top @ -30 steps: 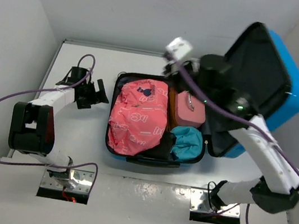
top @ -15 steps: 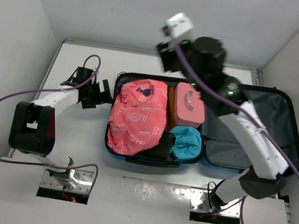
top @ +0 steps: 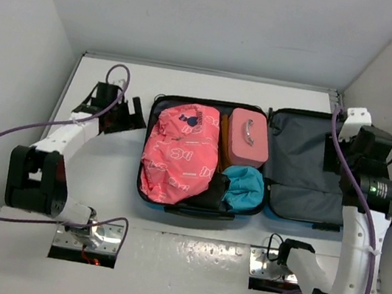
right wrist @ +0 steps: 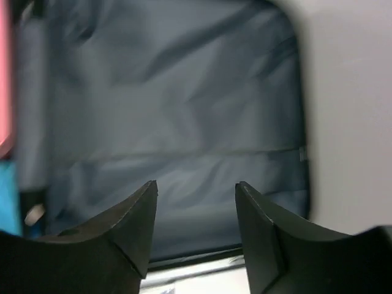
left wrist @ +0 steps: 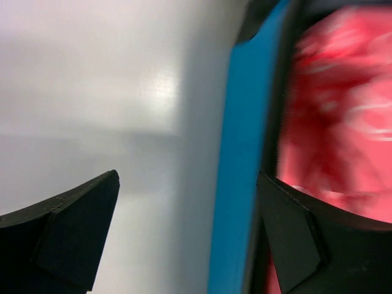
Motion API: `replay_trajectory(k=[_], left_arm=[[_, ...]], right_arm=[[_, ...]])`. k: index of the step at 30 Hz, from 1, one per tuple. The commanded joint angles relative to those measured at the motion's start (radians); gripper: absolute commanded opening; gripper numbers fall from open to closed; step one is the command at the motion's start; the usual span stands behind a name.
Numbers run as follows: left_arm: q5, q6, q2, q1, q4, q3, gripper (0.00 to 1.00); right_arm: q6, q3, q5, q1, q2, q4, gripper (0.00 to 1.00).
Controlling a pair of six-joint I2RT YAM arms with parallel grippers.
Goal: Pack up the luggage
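The luggage lies open flat, its grey-lined lid spread to the right. Its left half holds a red-pink patterned bag, a small pink box case, a teal bundle and a dark item. My left gripper is open at the case's left wall. In the left wrist view the blue wall runs between the fingers of the gripper, with the red bag beyond. My right gripper is open and empty above the lid's right side. The right wrist view shows the gripper over the grey lining.
White walls close in the table at the back and on both sides. The right wall stands close behind the lid's right edge. Purple cables loop off both arms. Metal base plates sit at the near edge.
The lid, tilted up against the right arm a second ago, has dropped flat to the right. The right arm swung from over the case to the right side. The left gripper rose a little beside the case's wall.
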Motion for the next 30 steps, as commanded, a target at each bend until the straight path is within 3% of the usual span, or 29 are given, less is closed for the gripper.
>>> replay_trajectory(k=[1,4,10,16,21,25,30], left_arm=[[0.033,0.117,-0.13,0.014,0.055,0.13,0.99],[0.065,0.232,-0.167,-0.055,0.029,0.212,0.99],[0.061,0.257,-0.155,-0.148,-0.111,0.223,0.92],[-0.085,0.209,-0.058,-0.148,-0.208,0.182,0.78],[-0.131,0.22,0.046,-0.182,-0.229,0.194,0.78],[-0.181,0.22,0.181,-0.164,-0.238,0.239,0.78],[-0.253,0.22,0.311,0.003,-0.266,0.395,0.6]], right_arm=[[0.033,-0.044,-0.273,-0.046,-0.009,-0.067,0.53],[0.065,-0.055,-0.328,-0.042,0.055,-0.068,0.49],[0.121,-0.072,-0.334,-0.042,0.147,0.012,0.46],[0.133,0.009,-0.288,-0.042,0.213,0.039,0.52],[0.104,0.029,-0.253,-0.046,0.216,0.052,0.58],[0.075,0.018,-0.195,-0.06,0.218,0.068,0.66],[0.056,0.015,-0.158,-0.121,0.227,0.076,0.67]])
